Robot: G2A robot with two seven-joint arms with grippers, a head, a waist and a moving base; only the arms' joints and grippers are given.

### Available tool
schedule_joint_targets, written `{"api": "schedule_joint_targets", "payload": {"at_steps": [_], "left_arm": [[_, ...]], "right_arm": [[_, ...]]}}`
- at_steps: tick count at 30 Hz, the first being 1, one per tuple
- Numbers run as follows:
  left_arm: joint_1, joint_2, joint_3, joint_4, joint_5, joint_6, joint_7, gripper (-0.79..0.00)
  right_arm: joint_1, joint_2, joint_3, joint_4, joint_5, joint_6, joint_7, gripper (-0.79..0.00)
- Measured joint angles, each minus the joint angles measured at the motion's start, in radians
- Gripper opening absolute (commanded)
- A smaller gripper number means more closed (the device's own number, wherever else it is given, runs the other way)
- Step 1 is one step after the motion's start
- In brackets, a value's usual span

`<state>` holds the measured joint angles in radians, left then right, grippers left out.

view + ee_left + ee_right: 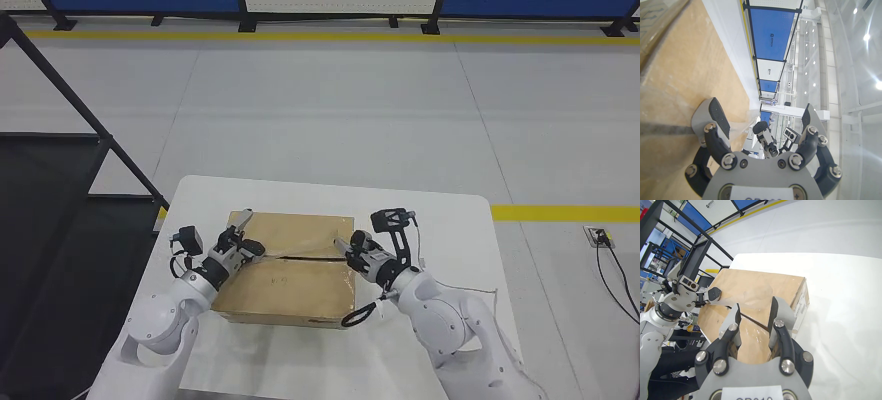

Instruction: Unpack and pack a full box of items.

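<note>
Left arm (pixel 160 320), right arm (pixel 450 320): glossy white shells, rounded joints, wrist rings in grey and black.
Left claw (pixel 762 108): light-grey palm plate, black linkage bars, silver screws (pixel 728 161) at each pivot. Grey fingers (pixel 700 115) faced with black dimpled pads (pixel 719 115).
Right claw (pixel 756 306): same build. White label (pixel 751 393) with black print on the palm plate.
Grey camera block (pixel 688 283) with dark lenses on the left wrist.
Black cable (pixel 355 318) loops beside the right forearm.
</note>
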<state>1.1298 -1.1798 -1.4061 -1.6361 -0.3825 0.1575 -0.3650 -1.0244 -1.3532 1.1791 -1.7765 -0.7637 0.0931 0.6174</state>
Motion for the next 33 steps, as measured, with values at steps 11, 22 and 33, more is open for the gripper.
{"api": "schedule_joint_targets", "payload": {"at_steps": [11, 22, 33], "left_arm": [[0.009, -0.002, -0.001, -0.006, -0.008, -0.007, 0.001, 0.000], [0.028, -0.004, -0.010, -0.016, -0.020, -0.015, 0.005, 0.000], [0.029, -0.005, -0.011, -0.023, -0.021, -0.018, -0.001, 0.000]], "right_arm": [[0.134, -0.020, -0.049, 0.073, 0.151, -0.013, 0.050, -0.437], [0.453, -0.085, -0.221, 0.454, 0.296, 0.001, 0.122, -0.443], [0.445, -0.073, -0.204, 0.415, 0.329, 0.029, 0.321, -0.403]]}}
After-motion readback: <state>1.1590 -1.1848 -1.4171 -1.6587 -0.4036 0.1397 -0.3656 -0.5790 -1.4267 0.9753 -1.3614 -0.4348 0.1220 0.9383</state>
